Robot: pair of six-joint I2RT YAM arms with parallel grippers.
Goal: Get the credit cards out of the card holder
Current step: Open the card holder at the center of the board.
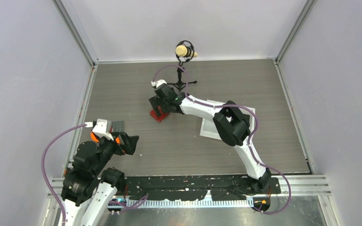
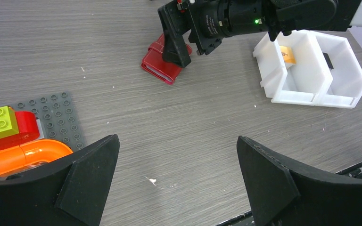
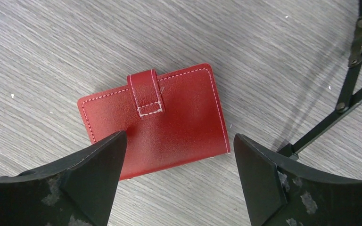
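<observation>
The red card holder (image 3: 169, 117) lies flat on the table, folded shut with its strap across the top edge. It also shows as a small red booklet (image 2: 162, 66) under the right arm and as a red patch (image 1: 158, 115) in the top view. No credit cards show; the shut holder hides its inside. My right gripper (image 3: 179, 141) hovers just above the holder, open, with its fingers on either side of the holder's near half and nothing between them. My left gripper (image 2: 177, 139) hangs open over bare table at the near left (image 1: 127, 141).
A white two-compartment tray (image 2: 311, 89) stands right of the holder, with an orange block (image 2: 287, 54) and a small dark piece (image 2: 328, 60) in it. A black tripod stand (image 1: 185, 52) rises behind the holder. A grey studded plate (image 2: 59, 117) with bricks lies beside my left gripper.
</observation>
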